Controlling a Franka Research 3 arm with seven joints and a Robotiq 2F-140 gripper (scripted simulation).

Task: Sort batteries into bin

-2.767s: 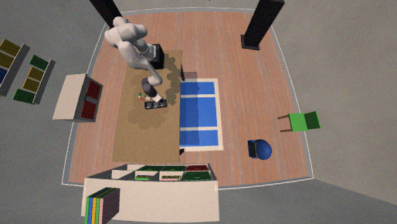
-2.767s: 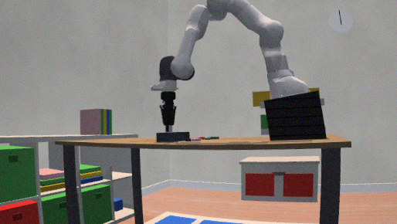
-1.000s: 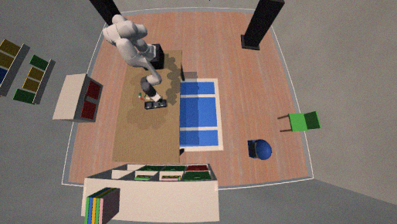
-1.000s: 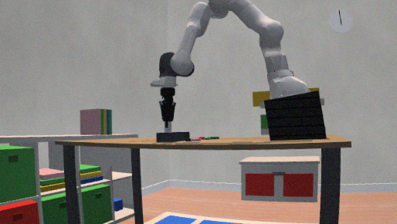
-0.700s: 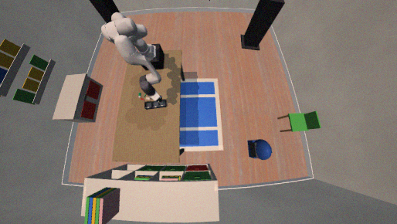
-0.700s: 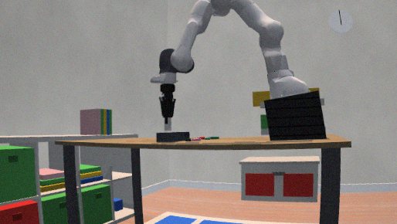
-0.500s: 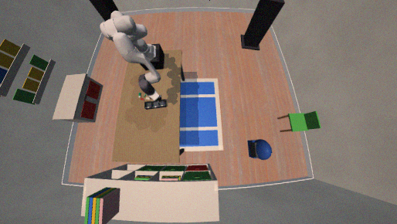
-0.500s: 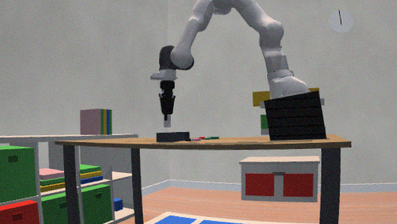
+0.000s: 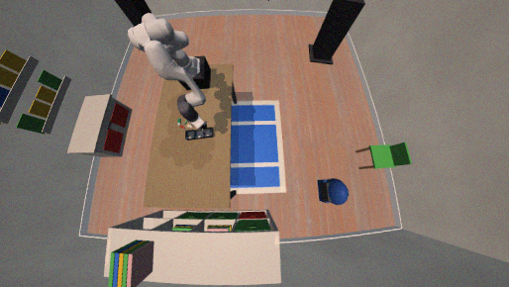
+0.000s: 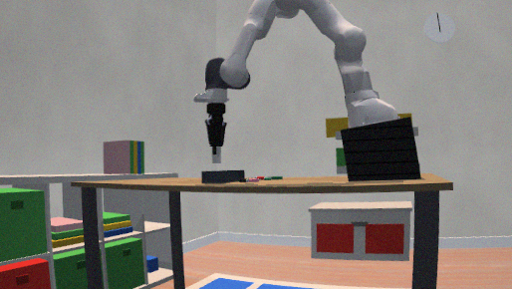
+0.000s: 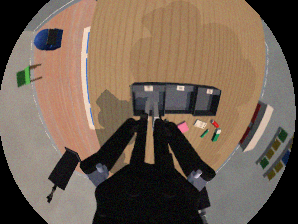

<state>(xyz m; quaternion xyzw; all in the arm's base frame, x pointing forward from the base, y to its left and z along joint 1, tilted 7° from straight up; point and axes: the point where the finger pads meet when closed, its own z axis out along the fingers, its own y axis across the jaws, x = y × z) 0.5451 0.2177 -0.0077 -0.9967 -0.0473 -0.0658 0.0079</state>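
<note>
Exterior view: fingers pointing down above dark bins, nearly closed.

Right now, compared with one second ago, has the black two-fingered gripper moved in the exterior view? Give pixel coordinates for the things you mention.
Yes: the black two-fingered gripper (image 9: 203,127) (image 10: 216,160) (image 11: 150,107) has moved up, leaving more space above the dark bin row (image 9: 199,138) (image 10: 223,177) (image 11: 176,112).
</note>
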